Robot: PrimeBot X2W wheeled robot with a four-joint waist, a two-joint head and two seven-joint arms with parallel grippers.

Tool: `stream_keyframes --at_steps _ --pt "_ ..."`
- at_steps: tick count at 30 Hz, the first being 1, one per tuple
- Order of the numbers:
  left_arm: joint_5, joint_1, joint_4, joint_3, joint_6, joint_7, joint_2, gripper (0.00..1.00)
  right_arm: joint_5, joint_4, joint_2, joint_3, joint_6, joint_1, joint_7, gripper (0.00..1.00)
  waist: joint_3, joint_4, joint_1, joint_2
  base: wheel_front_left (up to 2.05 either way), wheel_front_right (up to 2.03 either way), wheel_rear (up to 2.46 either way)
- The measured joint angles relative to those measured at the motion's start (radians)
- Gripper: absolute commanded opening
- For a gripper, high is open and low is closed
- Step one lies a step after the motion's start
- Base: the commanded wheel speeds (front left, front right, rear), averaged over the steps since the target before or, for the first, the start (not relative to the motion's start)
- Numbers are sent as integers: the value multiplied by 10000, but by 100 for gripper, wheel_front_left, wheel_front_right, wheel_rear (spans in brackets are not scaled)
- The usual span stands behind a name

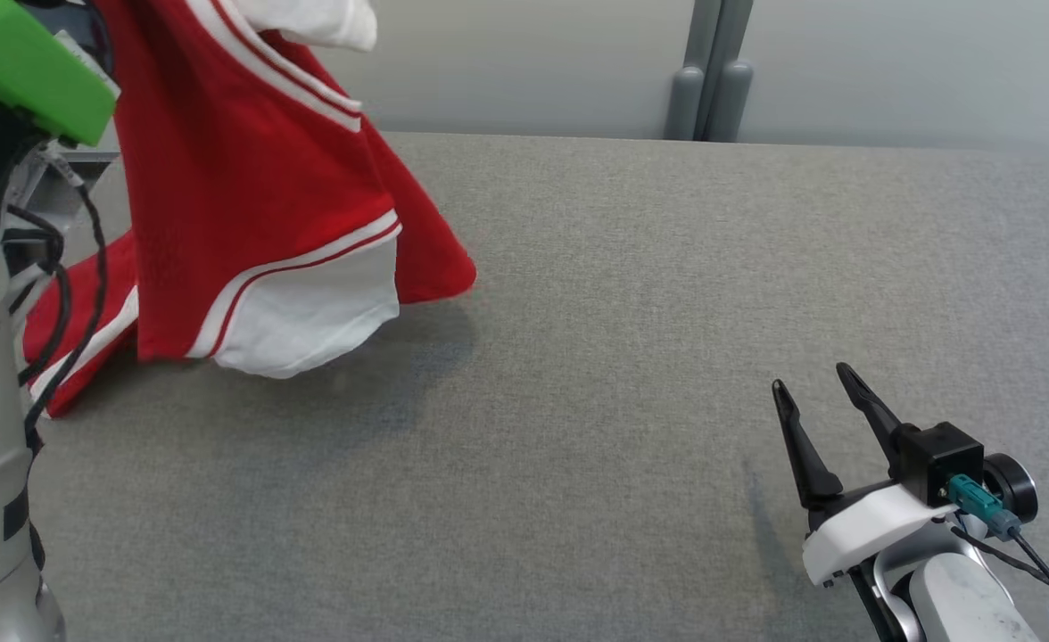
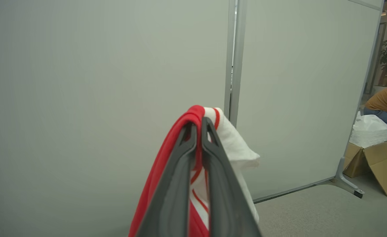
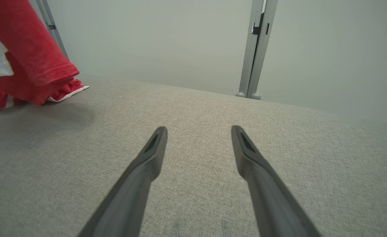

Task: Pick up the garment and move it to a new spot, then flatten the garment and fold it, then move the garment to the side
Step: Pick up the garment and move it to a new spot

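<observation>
Grey fabric tabletop [image 1: 623, 357], pale partitions [image 1: 890, 62] behind: a red, white-trimmed garment [image 1: 248, 223] hangs pinched in the left gripper [image 2: 197, 121]; the right gripper [image 1: 810, 376] sits spread, empty.

red white-striped garment [image 1: 248, 205], grey table [image 1: 667, 312]

soft, even light leaves a faint shadow under the garment [image 1: 257, 223] on the table [image 1: 667, 312]; frames sharp.

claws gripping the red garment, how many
1. The left claw is shut on the garment, holding it up over the table's left side; the right claw hangs open and empty at the lower right.
</observation>
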Motion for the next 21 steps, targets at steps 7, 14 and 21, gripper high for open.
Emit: stream_keyframes --at_steps 7,14,21 --pt "-445 -144 -267 -734 -2 867 -247 0 0 6 59 -27 0 0 0 100 -74 -526 0 0 0 0 0" --pt "-980 -115 -660 -1137 -2 1501 -537 0 127 -282 174 -153 -2 -13 0 100 -164 -1092 0 0 0 0 0" --pt "-1638 217 -1166 -1668 -2 2029 -1001 0 117 -698 201 -161 12 -210 -25 100 -269 -1842 0 0 0 0 0"
